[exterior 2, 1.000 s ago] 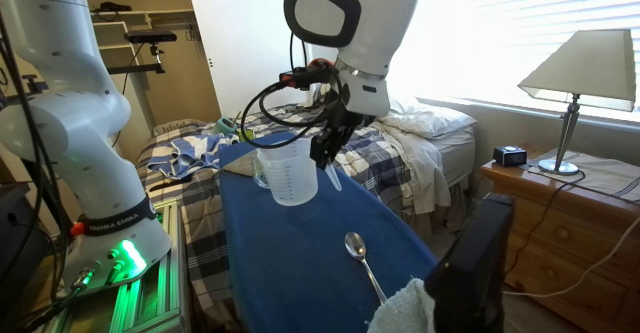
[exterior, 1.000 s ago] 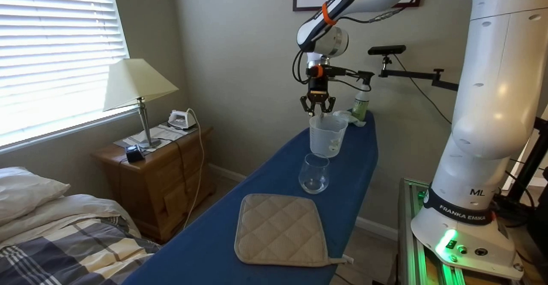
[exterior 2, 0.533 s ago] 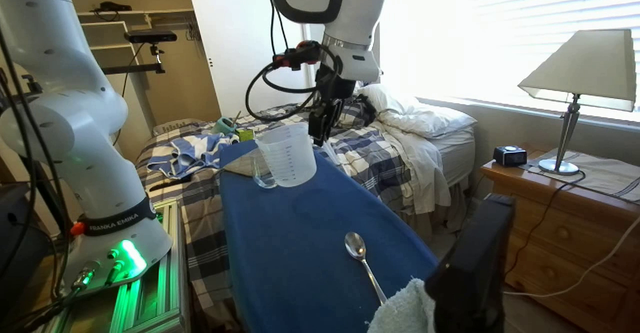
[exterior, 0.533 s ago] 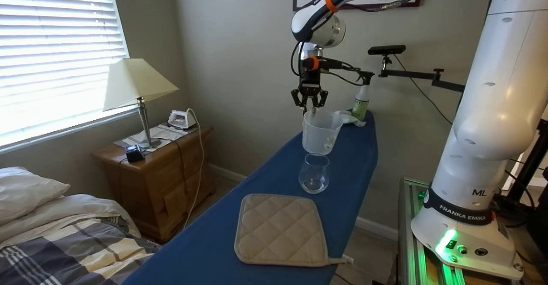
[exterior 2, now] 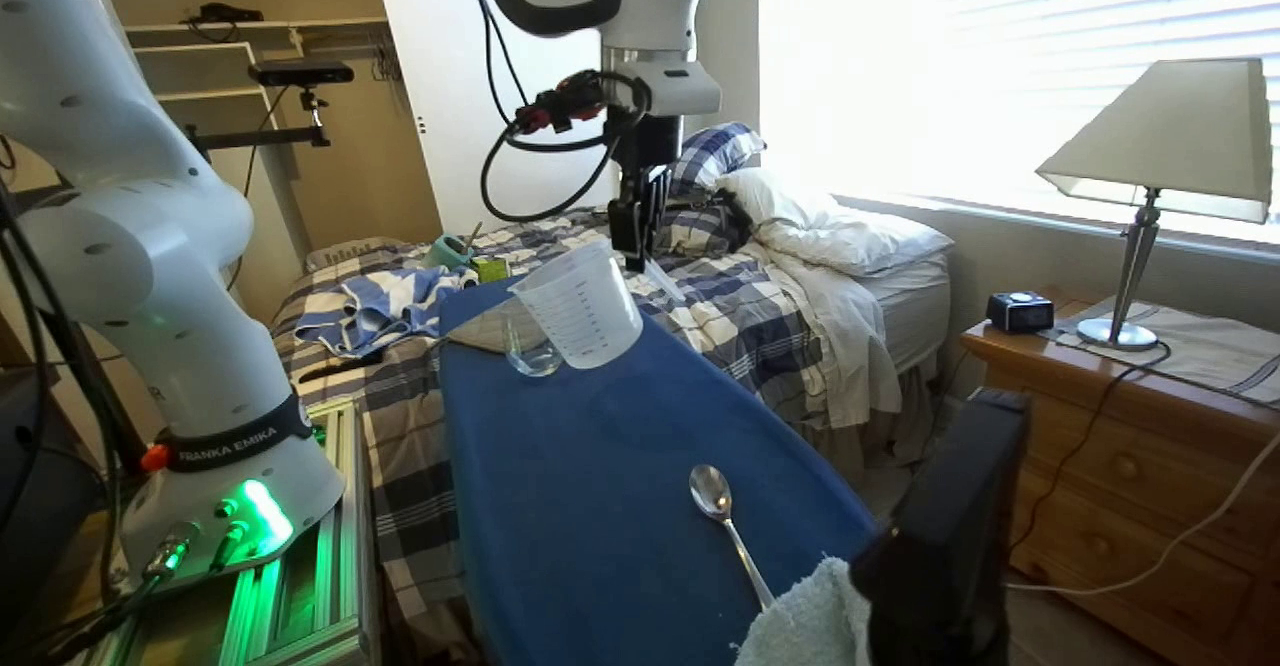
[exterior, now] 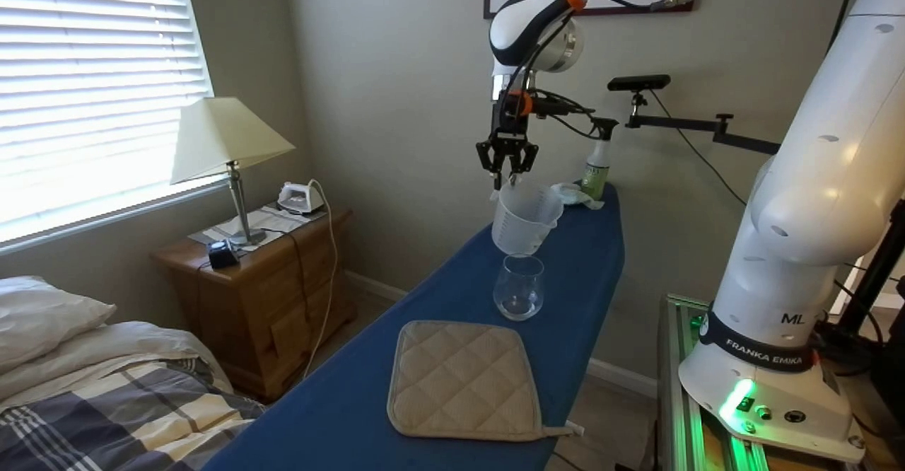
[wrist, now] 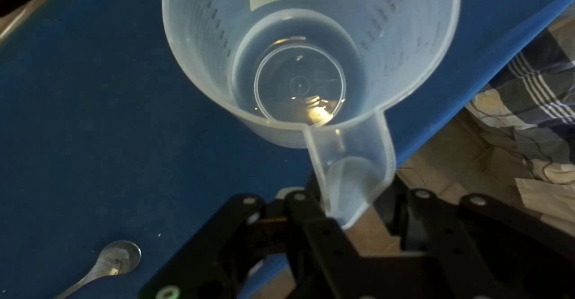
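The gripper [exterior: 505, 179] pinches the handle [wrist: 355, 178], holding the jug [exterior: 524, 223] tilted at the far side of the glass [exterior: 520, 294] in an exterior view; a slipping grip could knock the two together.

Daylight is admitted through the blinds [exterior 2: 1100, 6], where much detail is lost to white glare in both exterior views. The far wall [exterior: 396, 117] is left in soft, greyish shade; the near black object [exterior 2: 945, 536] is rendered almost featureless. Green light is cast over the arm's base [exterior 2: 290, 476] and the metal frame [exterior 2: 350, 566] beneath. In the wrist view, a warm glint is returned from the bottom of the measuring cup [wrist: 395, 61], while the gripper [wrist: 350, 198], dark and blurred, is perhaps only roughly outlined.
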Tool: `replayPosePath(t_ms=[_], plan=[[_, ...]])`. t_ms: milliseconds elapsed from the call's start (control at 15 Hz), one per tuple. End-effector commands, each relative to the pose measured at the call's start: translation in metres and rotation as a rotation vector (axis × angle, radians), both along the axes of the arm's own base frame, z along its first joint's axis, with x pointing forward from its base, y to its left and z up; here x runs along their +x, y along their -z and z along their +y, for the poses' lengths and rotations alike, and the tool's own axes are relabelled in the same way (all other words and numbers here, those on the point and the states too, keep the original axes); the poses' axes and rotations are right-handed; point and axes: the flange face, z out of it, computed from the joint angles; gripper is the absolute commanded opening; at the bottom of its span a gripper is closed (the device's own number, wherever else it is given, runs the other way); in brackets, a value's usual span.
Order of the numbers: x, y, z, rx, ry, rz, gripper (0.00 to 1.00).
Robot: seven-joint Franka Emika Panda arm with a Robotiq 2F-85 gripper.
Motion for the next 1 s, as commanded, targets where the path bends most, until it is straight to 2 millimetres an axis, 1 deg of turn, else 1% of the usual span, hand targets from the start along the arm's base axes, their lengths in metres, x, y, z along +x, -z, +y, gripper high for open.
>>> replayPosePath(t_ms=[0, 67, 133, 267, 533, 600, 733, 933], plan=[[-0.014, -0.006, 0.018, -0.052, 0.018, -0.073, 0.07], [-0.013, -0.004, 0.021, -0.052, 0.014, -0.071, 0.07], [-0.004, 0.0, 0.013, -0.027, 0.002, -0.048, 0.3], [-0.007, 0.001, 0.018, -0.029, 0.001, -0.053, 0.3], [-0.007, 0.001, 0.019, -0.03, 0.001, -0.054, 0.3], [-0.006, -0.002, 0.019, -0.044, 0.011, -0.075, 0.07], [-0.006, -0.009, 0.024, -0.073, 0.025, -0.122, 0.07], [0.0, -0.018, 0.031, -0.102, 0.041, -0.188, 0.07]])
